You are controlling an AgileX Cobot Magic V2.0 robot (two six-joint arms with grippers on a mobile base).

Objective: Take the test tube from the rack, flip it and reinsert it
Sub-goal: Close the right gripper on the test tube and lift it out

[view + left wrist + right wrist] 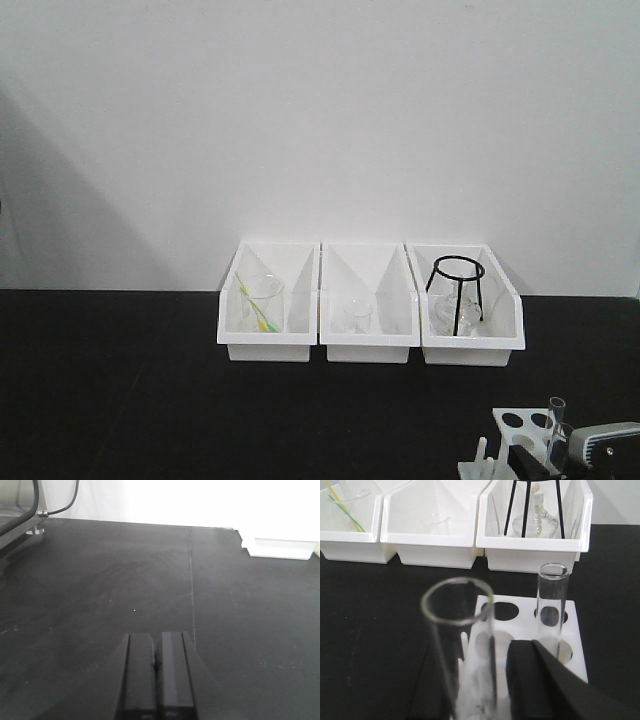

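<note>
My left end effector (156, 641) is pressed together above bare black worktop (90, 580), which is matte, faintly scuffed and crossed by one thin seam. My right end effector (472, 660) flanks the test tube (462, 630), upright and rim-up at the near side of the rack (577, 630); I cannot tell whether I pinch it. A second tube (552, 600) stands in the rack's right-hand hole in the second row from the back. Behind the rack, three white bins (368, 352) sit against a plain white wall (320, 100).

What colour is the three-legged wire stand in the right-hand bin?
The tripod stand is black; the right wrist view shows it best.
</note>
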